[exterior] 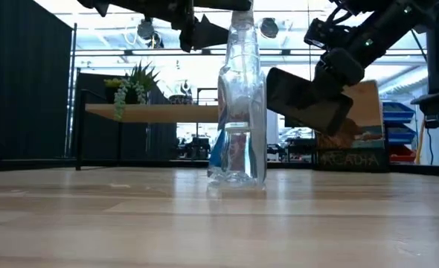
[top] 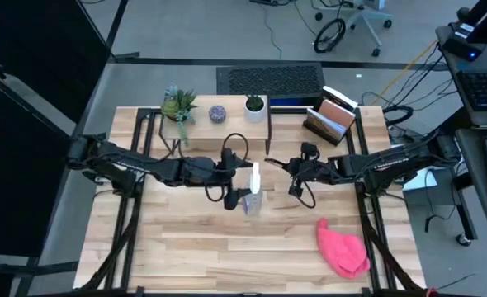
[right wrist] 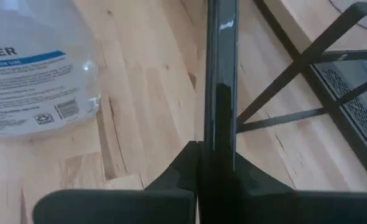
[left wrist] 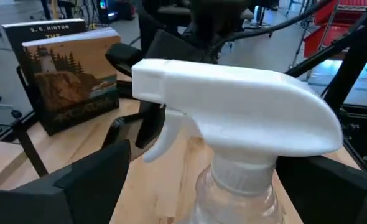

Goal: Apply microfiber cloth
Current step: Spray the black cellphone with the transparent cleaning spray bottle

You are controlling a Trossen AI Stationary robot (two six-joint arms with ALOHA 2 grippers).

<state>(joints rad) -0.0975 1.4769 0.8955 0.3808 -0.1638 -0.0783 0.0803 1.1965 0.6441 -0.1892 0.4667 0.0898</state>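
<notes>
The pink microfiber cloth point(top: 342, 250) lies crumpled on the table near the right front, and no gripper touches it. A clear spray bottle point(exterior: 238, 126) with a white trigger head point(left wrist: 233, 106) stands upright on its base at the table's middle. My left gripper point(top: 242, 196) is open, with one finger on each side of the bottle's neck point(left wrist: 239, 183) and a gap showing only on the left side. My right gripper point(top: 295, 183), just right of the bottle, is shut on a black smartphone point(exterior: 309, 100). My right gripper pinches the smartphone's two flat faces point(right wrist: 218, 155) between its two fingers, at one end of the phone. The phone juts out beyond the fingers, seen edge-on in the wrist view. It hangs tilted and lifted clear of the table.
A low wooden shelf point(top: 219, 124) with small plants point(top: 177, 106) stands at the far edge, with upright books point(top: 330, 120) to its right. Black frame rails point(top: 367, 206) run along both table sides. Bare wood point(top: 194, 256) lies toward the near edge.
</notes>
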